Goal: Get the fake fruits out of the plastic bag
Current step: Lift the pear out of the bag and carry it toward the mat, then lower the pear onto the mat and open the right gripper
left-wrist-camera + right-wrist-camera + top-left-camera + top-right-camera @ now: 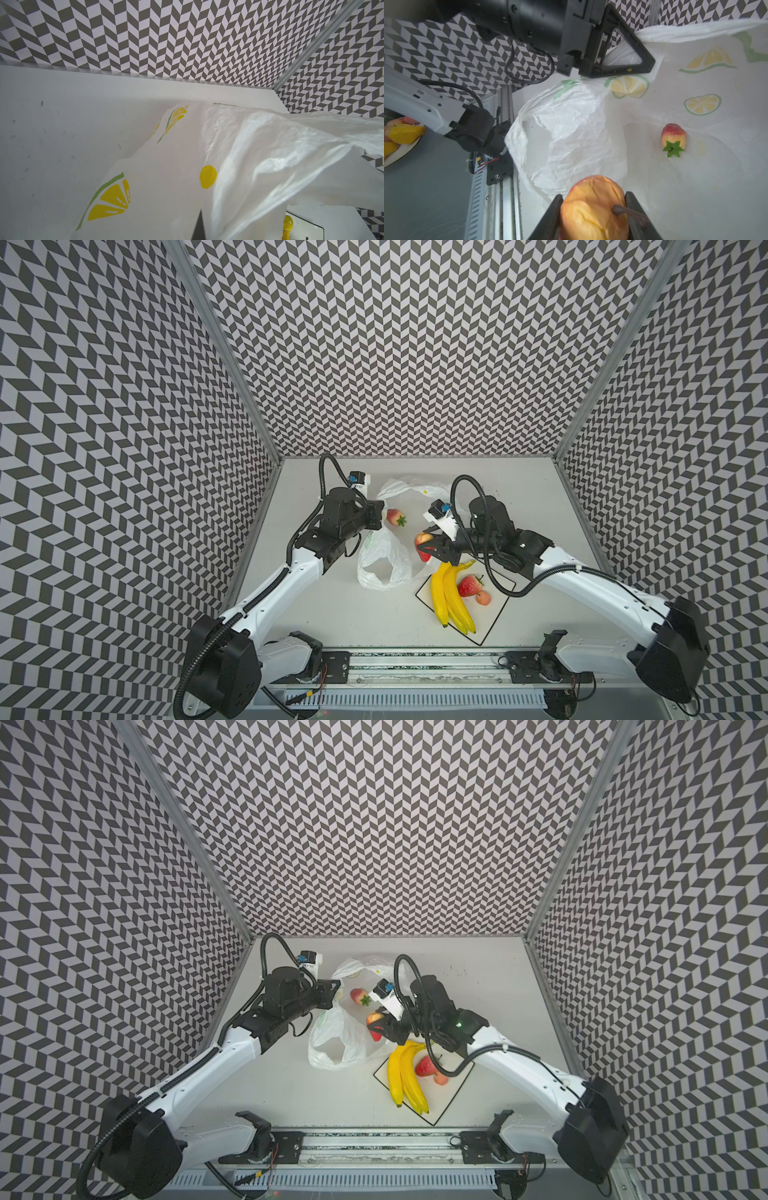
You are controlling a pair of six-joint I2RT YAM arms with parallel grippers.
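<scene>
Pinched right at the lens of the right wrist view, the held strawberry [591, 207], pale peach and red, fills the gap between the jaws of the right gripper [593, 195]. They stand partly open around its sides, gripping it.

In a top view, at centre left, the left gripper [379, 514] has its jaws fully closed on a fold of the plastic bag [382, 560], lifting the rim so the mouth gapes. Just right of that gripper, the loose strawberry [395, 517] lies on the bag's lower film, inside the opening. Further right, the held fruit hangs over the bag's right edge, near the upper corner of the square plate [488, 616]. The plate rests on the table [353, 614] at lower right and already carries the bananas [446, 597], the plate strawberry [469, 585] and a small peach fruit [483, 598].

The step in hand looks like carrying this strawberry out to the plate. It wants a steady squeeze, since the fruit's skin looks soft and creased. It should travel toward the lower right, high enough to clear the crinkly film and the banana stems. It should come down onto bare plate before the jaws part, lest it roll. The left grip should hold the mouth open for the last strawberry.
</scene>
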